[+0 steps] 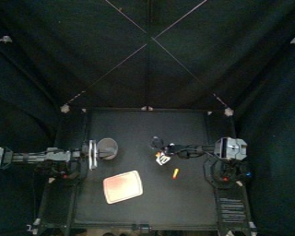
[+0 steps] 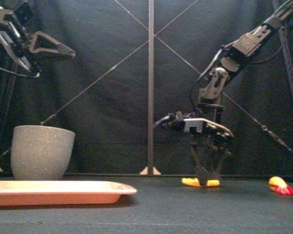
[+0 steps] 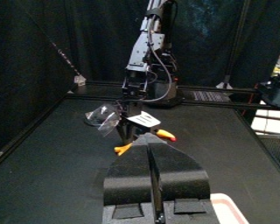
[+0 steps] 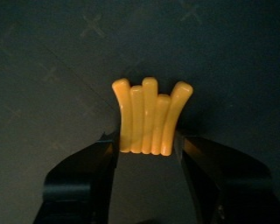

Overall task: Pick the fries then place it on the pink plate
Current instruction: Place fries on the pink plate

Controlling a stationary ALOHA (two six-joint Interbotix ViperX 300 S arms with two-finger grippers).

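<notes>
The fries (image 4: 150, 116), a bundle of yellow-orange sticks, lie flat on the black table. My right gripper (image 4: 150, 144) is shut on their lower end, one jaw pressed against each side. In the front view the right gripper (image 2: 207, 175) reaches straight down to the fries (image 2: 200, 182) at table level, right of centre. The flat pink plate (image 2: 58, 190) lies at the front left, seen from above as a pink rectangle (image 1: 122, 187). My left gripper (image 3: 157, 162) is shut on nothing and held high at the left (image 2: 33, 44).
A tall grey speckled cup (image 2: 43, 151) stands behind the plate, left of the right gripper (image 1: 108, 147). A small red and yellow toy (image 2: 281, 186) lies on the table to the front right of the fries (image 1: 176, 172).
</notes>
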